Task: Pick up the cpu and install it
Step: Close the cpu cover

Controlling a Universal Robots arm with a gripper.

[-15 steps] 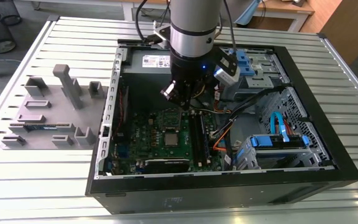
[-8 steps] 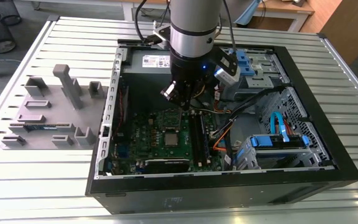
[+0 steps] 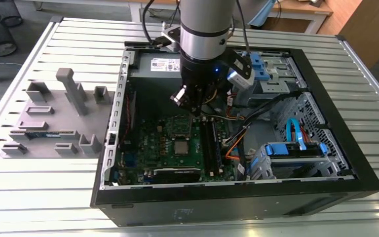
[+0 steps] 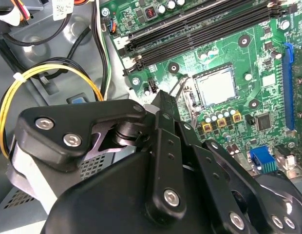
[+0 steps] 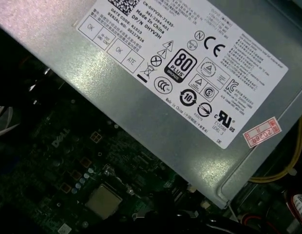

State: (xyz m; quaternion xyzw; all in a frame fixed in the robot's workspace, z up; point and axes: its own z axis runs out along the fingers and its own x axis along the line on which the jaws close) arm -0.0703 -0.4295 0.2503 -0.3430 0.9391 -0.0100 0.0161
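So the cpu [image 3: 178, 146] is sitting flat in its socket on the green motherboard [image 3: 151, 143], silver top up, inside the open black PC case [image 3: 347, 163]. My gripper [image 3: 191, 101] hangs above the board, not touching it; it's fully shut, with nothing in it. The case lies on a ribbed metal table [image 3: 57, 197], with a grey parts fixture [image 3: 51, 118] toward the exterior view's left and wooden desks behind.
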